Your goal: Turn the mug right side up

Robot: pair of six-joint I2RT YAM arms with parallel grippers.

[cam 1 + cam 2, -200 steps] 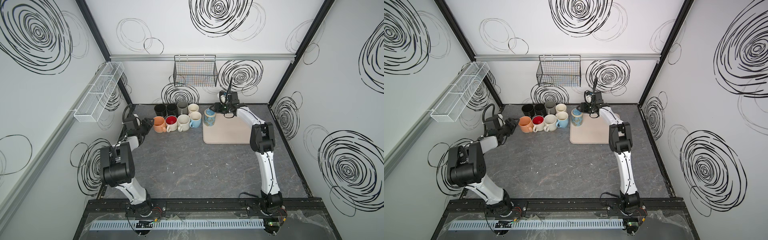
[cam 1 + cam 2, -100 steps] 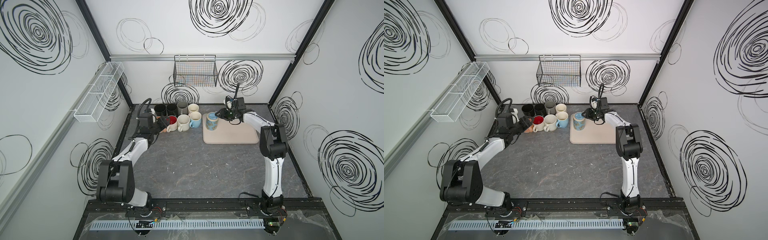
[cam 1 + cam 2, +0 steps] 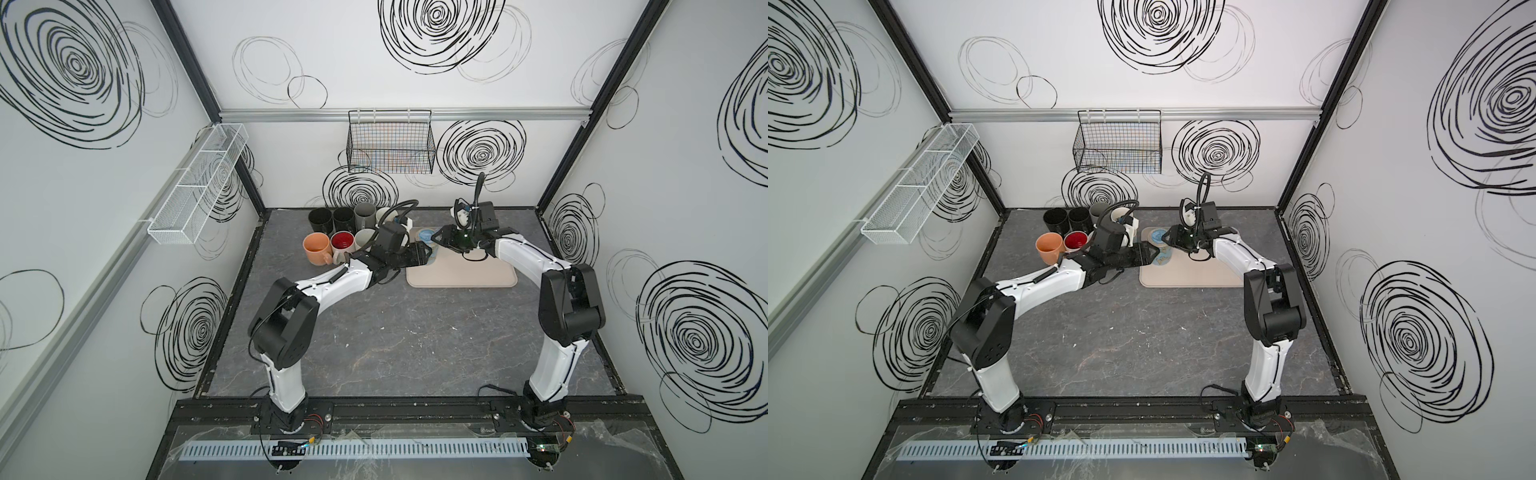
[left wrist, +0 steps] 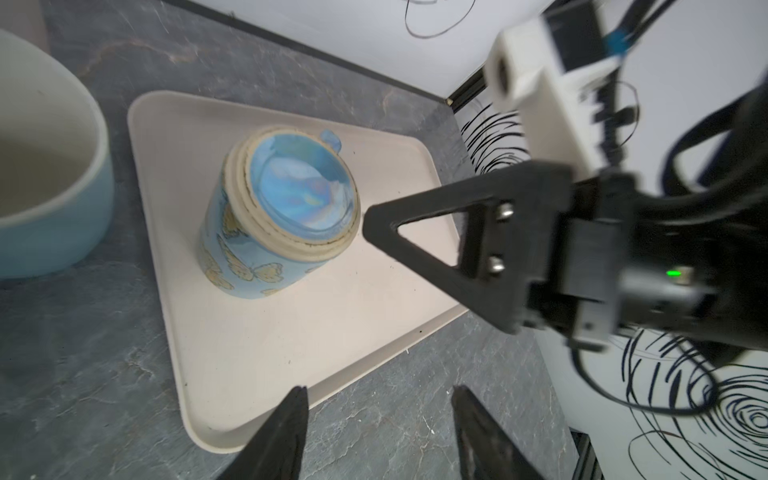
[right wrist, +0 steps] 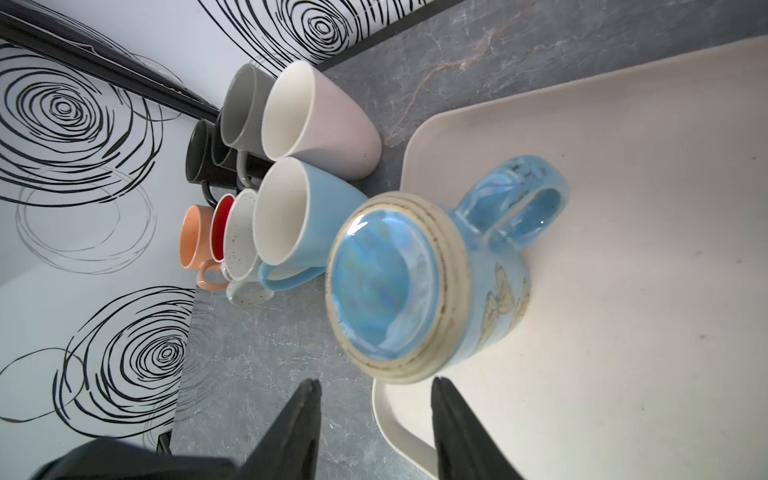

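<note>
A blue mug with butterflies stands upside down, base up, at the far left corner of the beige tray. My left gripper is just left of it, open and empty; in the left wrist view the mug lies well beyond the gripper. My right gripper is close on the mug's right, open and empty. In the right wrist view the mug's base is just past the gripper, and its handle points away.
Several upright mugs cluster left of the tray, among them an orange one, a red-lined one and a light blue one. A black wire basket hangs on the back wall. A white wire shelf is on the left wall.
My left arm has swept right from the left wall, past the mug cluster, to the tray's left edge. My right gripper has shifted slightly beside the mug. The mug has stayed upside down.
</note>
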